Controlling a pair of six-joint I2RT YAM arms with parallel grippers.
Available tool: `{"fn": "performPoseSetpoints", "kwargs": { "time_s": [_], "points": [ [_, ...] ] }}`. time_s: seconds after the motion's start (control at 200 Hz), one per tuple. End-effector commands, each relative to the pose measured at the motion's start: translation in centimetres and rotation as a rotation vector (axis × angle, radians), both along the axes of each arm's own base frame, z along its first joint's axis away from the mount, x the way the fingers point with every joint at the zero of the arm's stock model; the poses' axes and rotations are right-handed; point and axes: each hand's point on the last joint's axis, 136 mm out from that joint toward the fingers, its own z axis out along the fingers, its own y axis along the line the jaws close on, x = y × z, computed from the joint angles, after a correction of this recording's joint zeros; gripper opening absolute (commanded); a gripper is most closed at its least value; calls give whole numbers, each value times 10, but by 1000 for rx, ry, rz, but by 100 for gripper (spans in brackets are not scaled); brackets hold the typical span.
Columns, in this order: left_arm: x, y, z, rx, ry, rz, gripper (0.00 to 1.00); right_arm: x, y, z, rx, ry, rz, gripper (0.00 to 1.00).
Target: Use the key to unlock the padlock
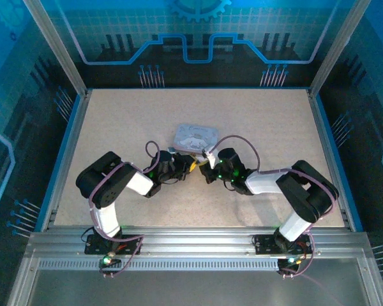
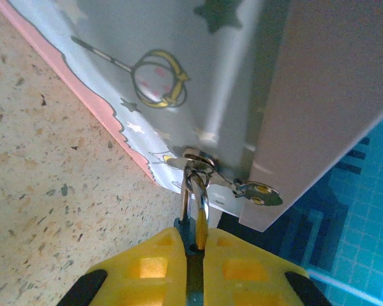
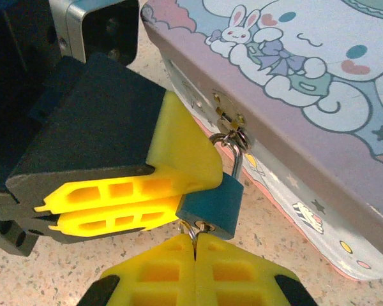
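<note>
Speckled beige tabletop [image 1: 262, 127] in an aluminium frame [image 1: 198, 239], amid glowing blue circuit-patterned walls [image 1: 115, 32].

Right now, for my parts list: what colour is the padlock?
Teal padlock, clearest in right wrist view.

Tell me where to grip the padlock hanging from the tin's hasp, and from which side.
Grip the padlock body across its flat faces, coming sideways along the front of the tin box. It hangs by its shackle from the hasp, so this leaves its underside free for the key. The left gripper holds it so.
</note>
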Motion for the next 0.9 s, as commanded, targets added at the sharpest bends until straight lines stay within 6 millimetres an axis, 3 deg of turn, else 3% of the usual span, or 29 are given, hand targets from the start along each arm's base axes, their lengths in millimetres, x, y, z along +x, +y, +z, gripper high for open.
{"fn": "performPoseSetpoints", "kwargs": {
  "time_s": [0.0, 0.225, 0.32, 0.535, 0.73, 0.895],
  "points": [
    [-1, 0, 0, -3, -7, -10, 0, 2, -1, 1, 96, 44, -17, 0],
    [0, 0, 2, -3, -10, -7, 0, -1, -4, 1, 37, 7, 13, 0],
    [0, 0, 2, -2, -13, -6, 0, -5, -8, 6, 1, -38, 28, 20],
    [-2, 2, 4, 16, -16, -9, 0, -12, -23, 23, -67, -143, 34, 42],
    [-1, 2, 6, 14, -16, -12, 0, -19, -30, 32, -127, -216, 63, 51],
    [-2, 2, 11, 9, -18, -9, 0, -31, -14, 22, -405, -369, 205, 54]
  ]
}}
